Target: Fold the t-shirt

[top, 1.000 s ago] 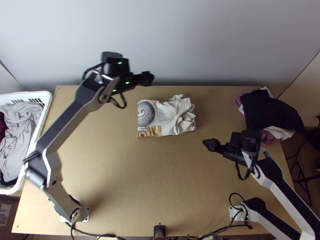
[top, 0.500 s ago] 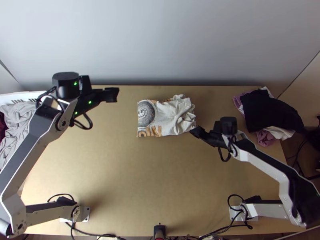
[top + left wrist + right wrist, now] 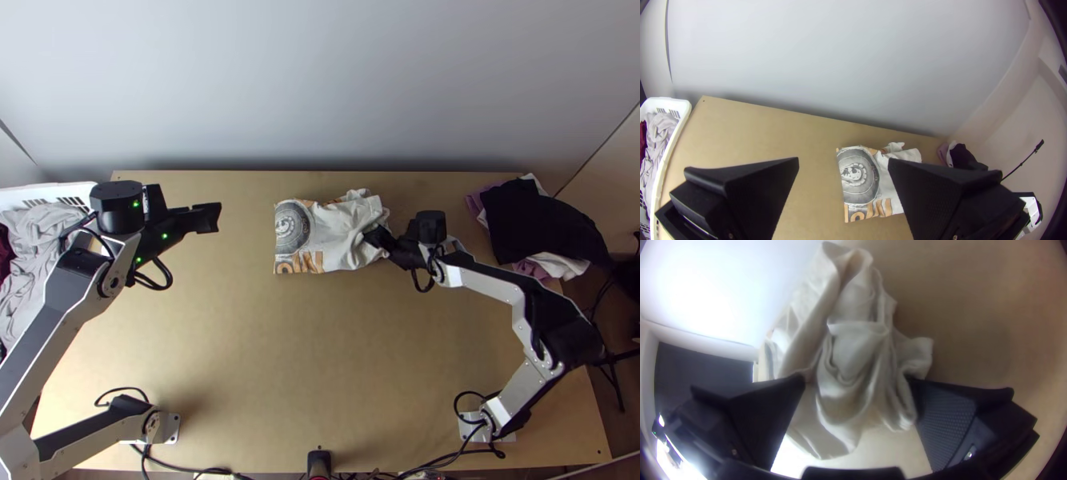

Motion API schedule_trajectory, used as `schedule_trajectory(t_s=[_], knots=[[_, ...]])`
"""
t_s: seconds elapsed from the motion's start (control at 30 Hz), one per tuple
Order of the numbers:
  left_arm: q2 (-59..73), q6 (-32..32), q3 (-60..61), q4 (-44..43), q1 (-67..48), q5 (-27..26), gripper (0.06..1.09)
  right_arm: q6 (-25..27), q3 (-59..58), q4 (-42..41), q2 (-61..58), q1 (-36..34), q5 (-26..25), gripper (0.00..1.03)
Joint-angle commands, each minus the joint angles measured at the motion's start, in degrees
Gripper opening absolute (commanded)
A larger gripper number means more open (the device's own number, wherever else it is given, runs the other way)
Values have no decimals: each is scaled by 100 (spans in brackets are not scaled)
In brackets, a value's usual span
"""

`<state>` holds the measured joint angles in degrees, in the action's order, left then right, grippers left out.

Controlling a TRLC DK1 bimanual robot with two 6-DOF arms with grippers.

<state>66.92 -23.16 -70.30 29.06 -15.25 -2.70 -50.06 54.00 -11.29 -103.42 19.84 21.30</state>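
My left gripper [image 3: 218, 218] is over the table's left part, away from the shirt; in the left wrist view my left gripper [image 3: 842, 164] has its fingers wide apart, nothing between them. The light t-shirt [image 3: 324, 232] lies at the back middle as a compact folded bundle, its grey and orange print flat on the left, its right part bunched. My right gripper [image 3: 374, 238] is at that bunched right part. In the right wrist view my right gripper [image 3: 858, 378] stands open, with rumpled cloth of the t-shirt [image 3: 853, 351] between its fingers.
A white basket [image 3: 92, 200] of grey and dark clothes stands at the table's left. A heap of black, white and purple clothes [image 3: 544, 220] lies at the back right. A small black device [image 3: 319, 462] sits at the near edge, with cables beside it.
The left arm has swung left and toward the near side, away from the shirt. The right gripper has moved left and toward the back, onto the shirt's bunched right part.
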Motion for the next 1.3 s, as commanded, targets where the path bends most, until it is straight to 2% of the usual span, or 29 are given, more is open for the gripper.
schedule_trajectory(t_s=[0.0, 0.2, 0.27, 0.3, 0.33, 0.37, 0.47, 0.67, 0.83, 1.07, 1.27], knots=[[-126, -22, 263, -164, 48, -3, 103, -214, 621, -269, -618, 135, 6, 99], [-108, -13, 421, -357, 48, -3, 103, -197, 1236, -216, -1014, 372, 67, 97], [-91, -5, 456, -392, 74, -3, 103, -65, 1341, -119, -1058, 425, 50, 76], [-82, 4, 474, -392, 83, -3, 103, 23, 1341, -75, -1040, 425, 41, 57], [-82, 4, 500, -392, 92, -3, 103, 137, 1359, -40, -1005, 425, 32, 24], [-91, 4, 526, -392, 92, -3, 103, 278, 1403, 30, -1005, 425, 6, 1], [-117, 4, 641, -401, 101, -3, 103, 682, 1526, 593, -979, 425, 6, 3], [-135, -31, 772, -436, 101, -3, 103, 788, 1298, 751, -548, 293, -3, 3], [-170, -13, 887, -463, 127, -3, 103, 1148, 1306, 971, 67, 91, -117, 3], [-337, -49, 1115, -498, 118, -3, 103, 1640, 1974, 1683, 674, -261, -311, 3], [-460, -49, 1203, -524, 127, -3, 103, 1886, 2756, 2201, 849, -850, -311, 3]])
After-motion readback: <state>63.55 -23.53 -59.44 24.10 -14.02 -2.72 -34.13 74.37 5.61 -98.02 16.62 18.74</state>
